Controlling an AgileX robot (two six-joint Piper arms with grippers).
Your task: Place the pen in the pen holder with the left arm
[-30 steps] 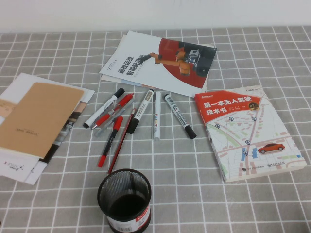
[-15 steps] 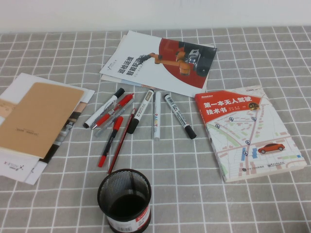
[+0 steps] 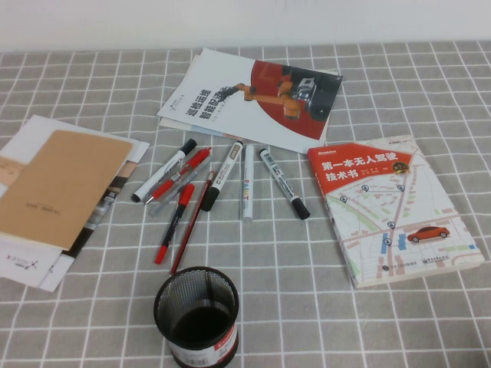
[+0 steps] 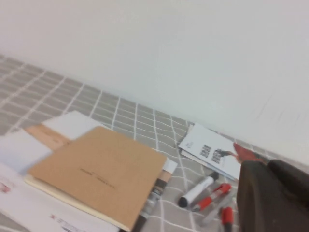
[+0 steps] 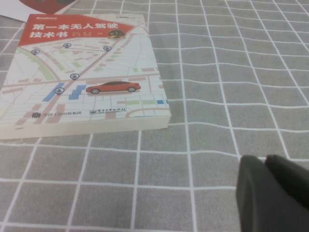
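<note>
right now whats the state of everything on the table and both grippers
pen holder: upright, empty
three black-capped markers: capped, lying flat, none picked up
red pens: lying flat beside the markers
white pen: lying flat
map book: closed, flat
robot brochure: closed, flat
brown notebook: closed, atop loose papers
left gripper: shut, empty, above the table near the notebook
right gripper: shut, empty, near the map book

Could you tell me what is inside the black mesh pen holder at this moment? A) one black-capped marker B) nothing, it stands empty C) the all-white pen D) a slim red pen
B: the high view looks down into the pen holder and shows only its dark bottom, while the three black-capped markers, such as the nearest one, lie on the cloth beyond it.
</note>
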